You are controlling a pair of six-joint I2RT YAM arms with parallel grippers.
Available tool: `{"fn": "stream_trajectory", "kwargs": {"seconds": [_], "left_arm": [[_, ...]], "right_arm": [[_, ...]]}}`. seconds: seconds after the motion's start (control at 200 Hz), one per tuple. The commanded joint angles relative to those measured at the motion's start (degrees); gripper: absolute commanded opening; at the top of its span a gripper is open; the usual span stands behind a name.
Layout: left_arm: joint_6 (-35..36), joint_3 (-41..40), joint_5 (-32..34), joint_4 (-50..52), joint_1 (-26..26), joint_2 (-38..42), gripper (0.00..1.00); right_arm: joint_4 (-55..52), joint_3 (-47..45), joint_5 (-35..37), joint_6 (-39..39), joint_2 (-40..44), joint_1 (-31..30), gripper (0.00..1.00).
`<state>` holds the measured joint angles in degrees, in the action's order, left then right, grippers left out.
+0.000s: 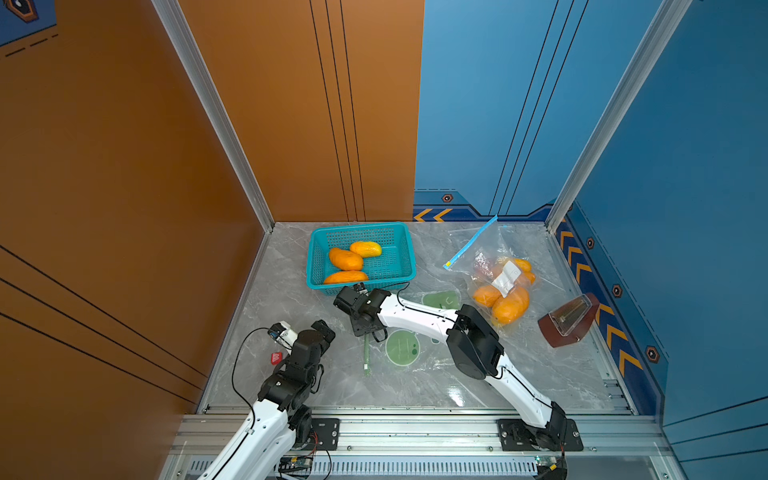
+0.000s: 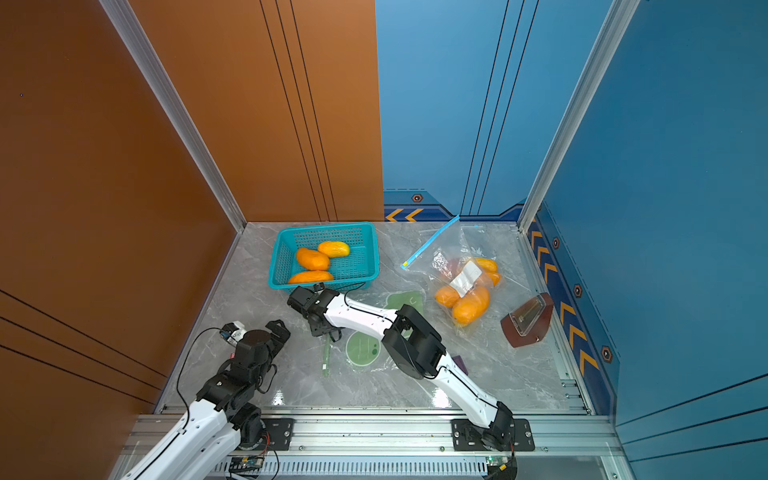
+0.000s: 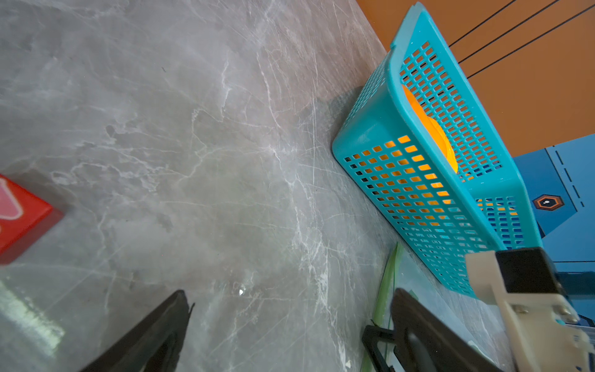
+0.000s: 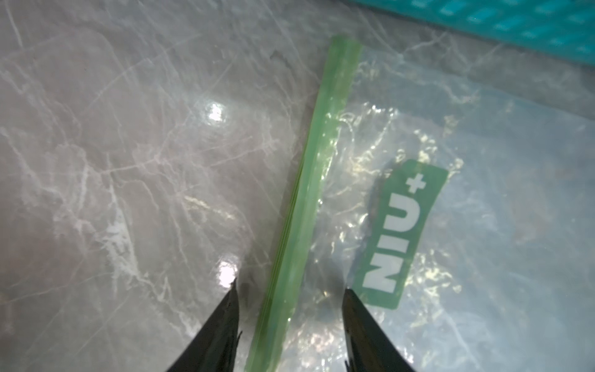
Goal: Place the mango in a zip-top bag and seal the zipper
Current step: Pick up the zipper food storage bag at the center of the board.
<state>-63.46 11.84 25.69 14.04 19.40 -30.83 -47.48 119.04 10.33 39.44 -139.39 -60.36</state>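
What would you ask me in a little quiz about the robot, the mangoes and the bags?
1. How many mangoes lie in the basket?
2. True or false: the right gripper is shut on a mango.
3. Which colour is the zipper between the right gripper's jaws? A blue, B green, C red.
Key: 1. Three. 2. False: its jaws stand apart and hold nothing. 3. B.
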Motion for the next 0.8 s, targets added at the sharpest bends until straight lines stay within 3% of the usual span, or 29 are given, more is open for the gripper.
{"fn": "stream_trajectory", "kwargs": {"seconds": [0.0,0.385,0.586,0.796], "left_arm": [[0.13,0.57,1.45,0.64,-0.59,0.35,0.99],[-0.02,0.65,1.83,0.7,-0.59,0.51,0.99],[1.63,1.5,-0.48,0.57,-0.61,-0.62,1.0],[8.32,6.06,-12.77,0.59,-0.42,-4.54,1.0]], "right_arm": [[0.86,-4.08,-2.75,1.21,1.04,0.71,0.42],[9.41,-17.88,-8.54,3.4,7.33,4.23,0.0],[18.67,-25.79,-14.61,2.88,13.12,5.45,0.0],[26.04,-32.78,-20.76,0.83,22.81,7.13,0.0]]}}
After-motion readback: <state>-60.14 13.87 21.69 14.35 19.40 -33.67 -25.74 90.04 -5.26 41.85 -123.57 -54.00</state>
